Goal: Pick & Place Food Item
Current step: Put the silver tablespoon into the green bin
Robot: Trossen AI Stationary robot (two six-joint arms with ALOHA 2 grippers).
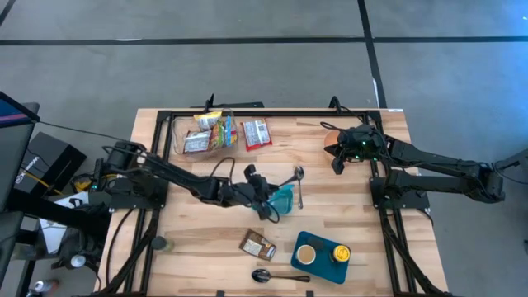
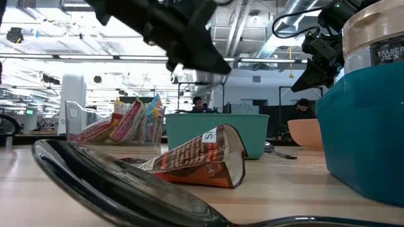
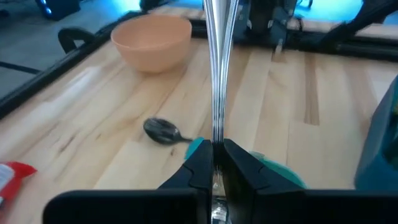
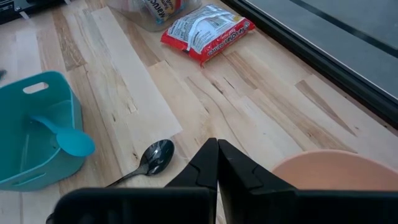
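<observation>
Across the wooden surface (image 1: 363, 247) seen from overhead, the left tool (image 1: 262, 198) hovers at the teal bin (image 1: 285, 200) mid-surface, while the right tool (image 1: 338, 155) waits over the far right corner. A brown snack pouch (image 1: 257, 244), my guess for the food item, lies flat towards the front, well apart from both. A red-and-white packet (image 1: 256, 134) sits beside a clear tub of snacks (image 1: 205, 132) at the back.

At surface level, the pouch (image 2: 202, 161) looks crinkled, puffed and light. It is probably slippery film that yields, so a pinch across a sealed edge seems safest.

From the left wrist, the tool (image 3: 214, 152) is clamped on a thin metal utensil handle (image 3: 216, 74) that stands upright.

From the right wrist, the tool (image 4: 216, 155) is closed on nothing, beside a peach bowl (image 4: 329, 177) and a spoon (image 4: 155, 155).
</observation>
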